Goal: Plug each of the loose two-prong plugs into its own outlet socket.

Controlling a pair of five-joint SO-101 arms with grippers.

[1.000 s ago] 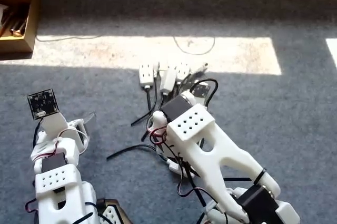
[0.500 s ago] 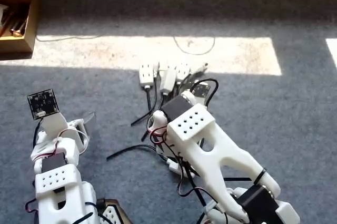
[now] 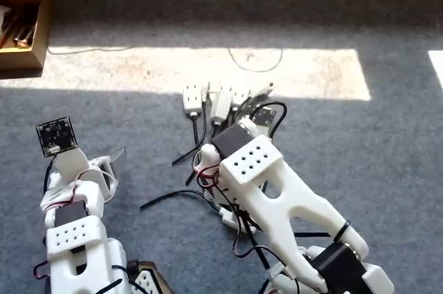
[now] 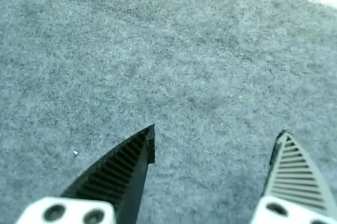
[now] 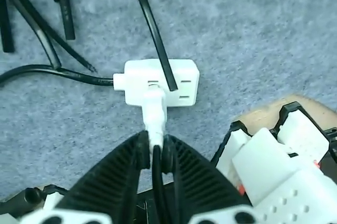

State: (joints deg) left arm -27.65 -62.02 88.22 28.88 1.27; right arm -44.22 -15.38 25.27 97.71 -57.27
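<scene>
The right pincer (image 5: 154, 153) is pinching a white plug (image 5: 154, 109) by its tail, the cord running back between the fingers. The plug's nose is touching the edge of an outlet block (image 5: 185, 81) lying on the grey carpet (image 5: 263, 23); whether the prongs are going in, I cannot tell. A black cable (image 5: 152, 29) is lying across the block, ending just beside the plug. The left pincer (image 4: 216, 142) is hanging spread over carpet, holding nothing.

As I am judging the risks, the block is lying loose, so a push could slide it away instead of seating the prongs. A tilted plug could jam, and the cable could snag the pincer.
</scene>
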